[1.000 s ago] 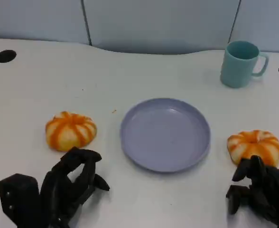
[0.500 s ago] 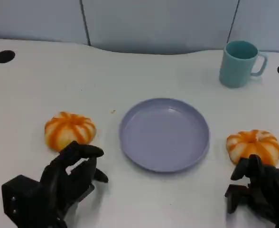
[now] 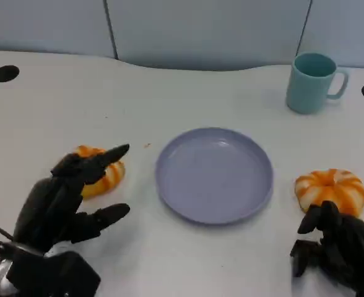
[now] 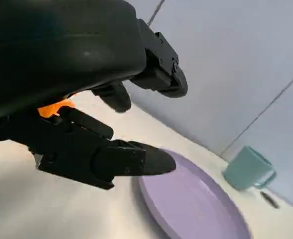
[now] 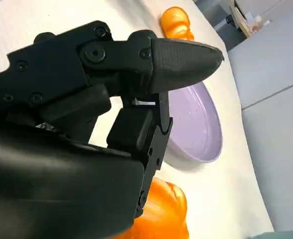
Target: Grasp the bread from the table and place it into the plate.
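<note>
Still bare, plate [image 3: 214, 175] and mug [image 3: 312, 82]; left hand [image 3: 64, 198] spread, right hand [image 3: 337, 244] curled, both holding nothing.

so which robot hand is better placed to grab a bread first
Left. The left robot hand is open with fingers spread over the left orange striped bread bun. The right robot hand sits curled, short of the right orange striped bread bun.

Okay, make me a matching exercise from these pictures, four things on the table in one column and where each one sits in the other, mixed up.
Things:
1. mug
2. plate
3. left bread
4. right bread

Places:
A. just ahead of the right hand
B. far right of the table
C. under the left hand's fingers
D. middle, between both breads

Pairs: 1-B, 2-D, 3-C, 4-A
</note>
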